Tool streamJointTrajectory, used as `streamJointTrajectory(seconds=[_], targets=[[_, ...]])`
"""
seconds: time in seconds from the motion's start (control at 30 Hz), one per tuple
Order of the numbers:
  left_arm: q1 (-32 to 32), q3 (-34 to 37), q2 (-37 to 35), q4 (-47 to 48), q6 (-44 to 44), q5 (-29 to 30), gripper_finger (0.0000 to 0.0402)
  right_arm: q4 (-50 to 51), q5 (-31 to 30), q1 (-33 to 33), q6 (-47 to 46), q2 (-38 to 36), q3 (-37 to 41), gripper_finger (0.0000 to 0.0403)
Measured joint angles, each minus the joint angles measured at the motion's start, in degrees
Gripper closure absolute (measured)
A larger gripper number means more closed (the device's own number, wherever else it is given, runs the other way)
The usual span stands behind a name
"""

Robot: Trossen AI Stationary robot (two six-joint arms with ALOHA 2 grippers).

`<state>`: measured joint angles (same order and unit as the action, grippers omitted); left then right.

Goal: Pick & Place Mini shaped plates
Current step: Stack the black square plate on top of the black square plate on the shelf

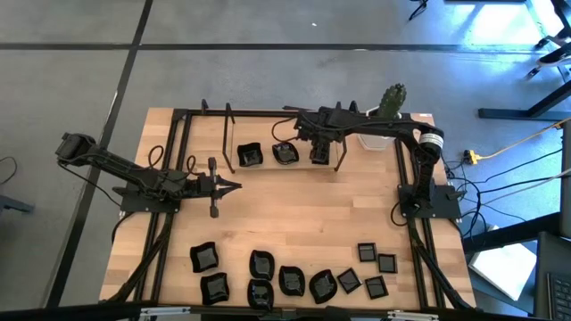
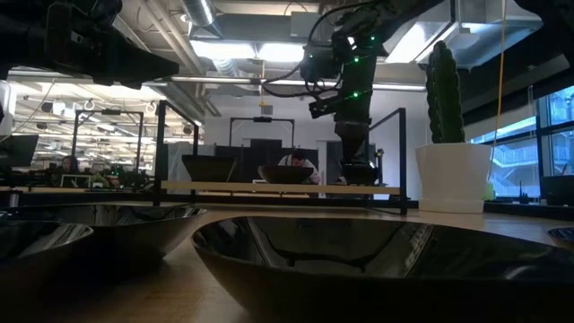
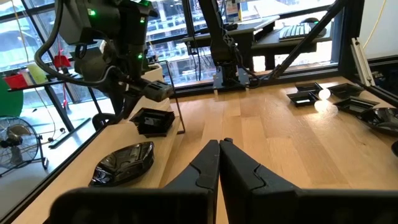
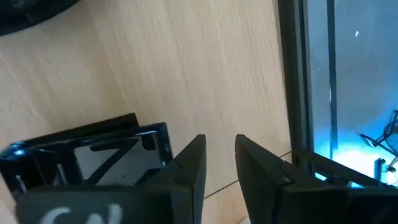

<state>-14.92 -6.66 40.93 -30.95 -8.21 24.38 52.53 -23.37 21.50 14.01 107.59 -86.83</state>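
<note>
My right gripper (image 1: pixel 318 148) hangs open just above a small square black plate (image 3: pixel 152 121) at the table's far side. In the right wrist view that plate (image 4: pixel 87 152) sits stacked on another square plate beside one finger, and only bare wood shows between the fingertips (image 4: pixel 219 142). Two more mini plates (image 1: pixel 250 155) (image 1: pixel 285 153) rest on the raised wooden shelf to its left. Several black mini plates (image 1: pixel 294 278) lie in a loose row along the near edge. My left gripper (image 1: pixel 235 185) (image 3: pixel 219 144) is shut and holds nothing, level above the table's left middle.
A white pot with a green cactus (image 1: pixel 391 105) (image 2: pixel 453 170) stands at the far right corner. A black metal frame (image 1: pixel 187 134) with thin upright posts borders the far and side edges. Bare wood (image 1: pixel 312 214) lies mid-table. A person (image 2: pixel 296 161) sits far behind.
</note>
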Motion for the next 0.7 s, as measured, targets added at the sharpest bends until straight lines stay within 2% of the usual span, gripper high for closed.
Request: streamJointTrajectory(seconds=[0.2,0.37,0.4,0.53,0.6,0.7], targets=[[0.0,0.0,0.0,0.0,0.0,0.0,0.0398,3.4,-4.4,0.0,2.2,0.0,-2.5,0.0317],[0.0,0.0,0.0,0.0,0.0,0.0,0.0394,12.4,-2.3,0.1,3.8,-0.1,-11.1,0.0317],[0.0,0.0,0.0,0.0,0.0,0.0,0.0394,14.1,0.5,0.2,4.6,-0.2,-12.9,0.0317],[0.0,0.0,0.0,0.0,-0.1,0.0,0.0396,20.5,20.8,1.4,11.1,-0.3,-17.8,0.0317],[0.0,0.0,0.0,0.0,0.0,0.0,0.0397,20.6,24.6,1.4,12.9,-0.3,-17.9,0.0317],[0.0,0.0,0.0,0.3,0.0,0.0,0.0397,20.2,25.6,1.4,14.9,-0.1,-16.3,0.0317]])
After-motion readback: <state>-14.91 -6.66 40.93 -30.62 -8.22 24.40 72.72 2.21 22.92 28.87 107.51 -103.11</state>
